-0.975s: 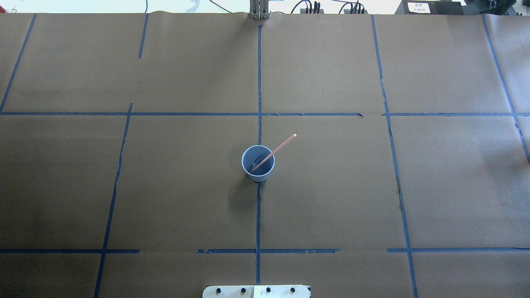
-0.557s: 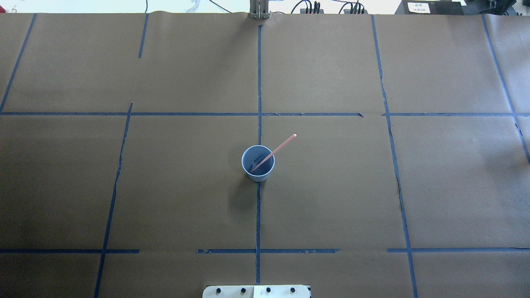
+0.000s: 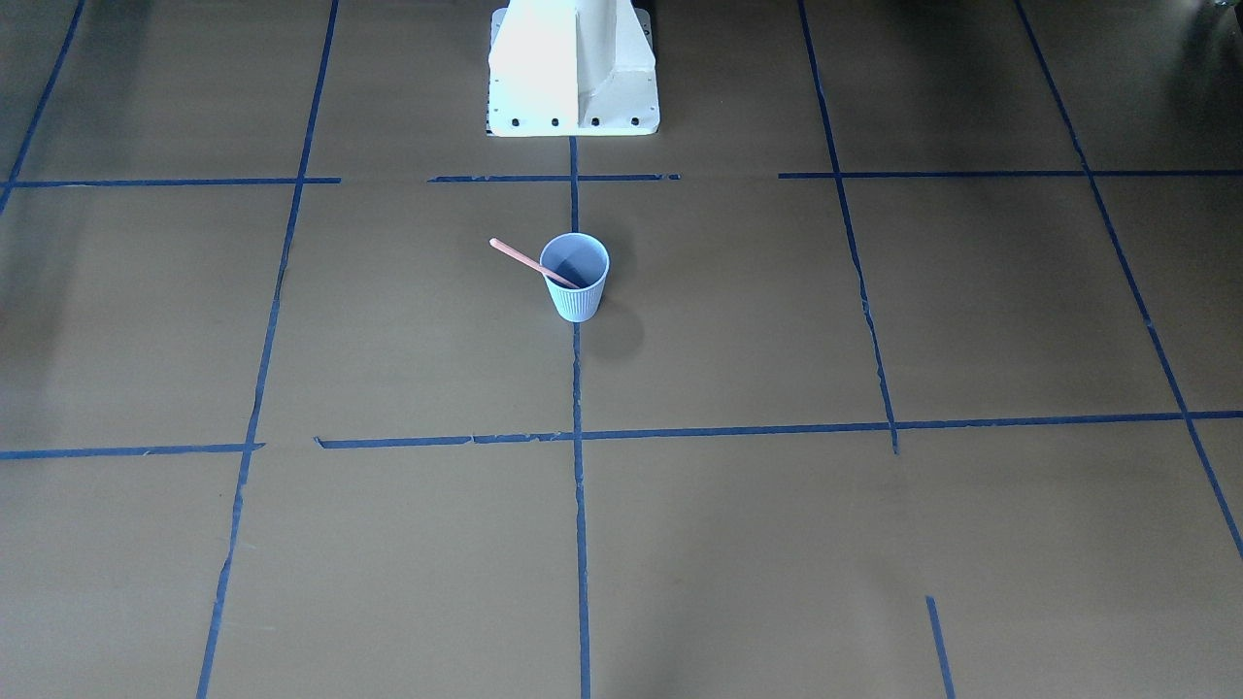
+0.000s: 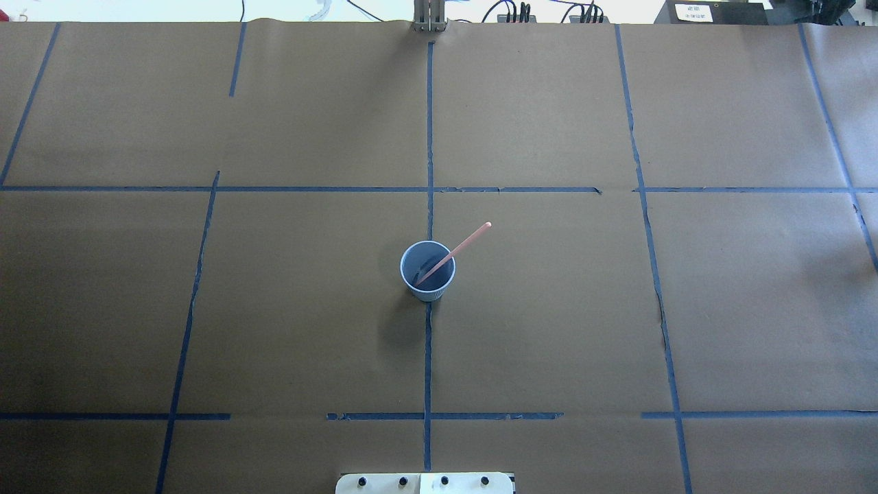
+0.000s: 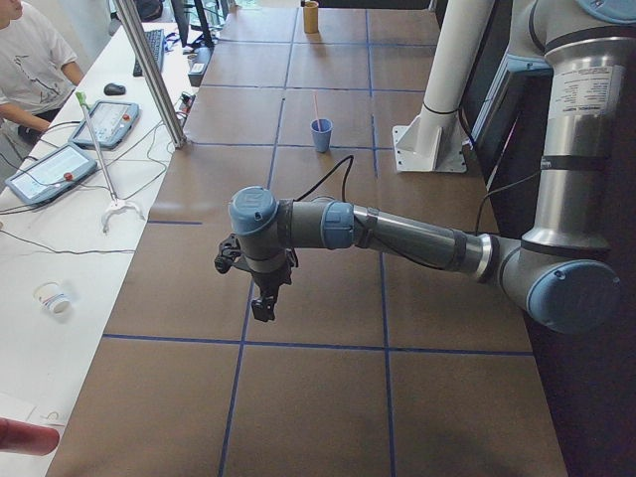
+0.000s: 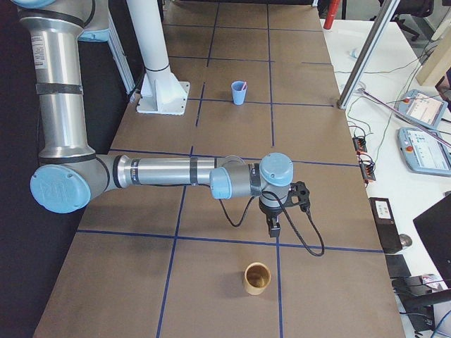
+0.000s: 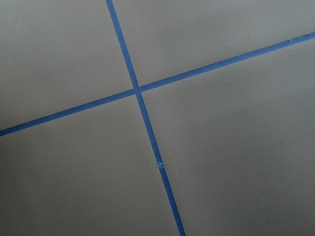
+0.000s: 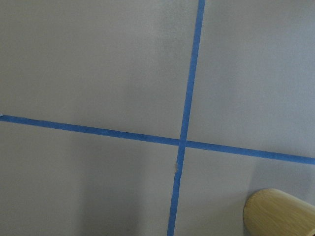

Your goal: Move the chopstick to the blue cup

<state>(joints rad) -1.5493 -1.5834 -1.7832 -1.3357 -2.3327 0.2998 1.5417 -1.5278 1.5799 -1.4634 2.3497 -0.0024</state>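
The blue cup (image 4: pixel 429 293) stands upright at the table's middle, on the blue centre tape line. It also shows in the front view (image 3: pixel 578 296) and both side views (image 5: pixel 321 136) (image 6: pixel 239 95). The salmon-pink chopstick (image 4: pixel 468 242) stands in it, lower end inside, leaning over the rim (image 3: pixel 515 254). My left gripper (image 5: pixel 263 308) hangs over the table's left end, far from the cup; I cannot tell if it is open. My right gripper (image 6: pixel 273 229) hangs over the right end; I cannot tell its state either. Neither touches the cup.
A tan wooden cup (image 6: pixel 256 279) stands just below my right gripper and shows in the right wrist view (image 8: pixel 280 214). The white robot pedestal (image 3: pixel 573 68) is behind the blue cup. Operators' desks with tablets (image 5: pixel 50 171) and a person (image 5: pixel 30 60) line the far side.
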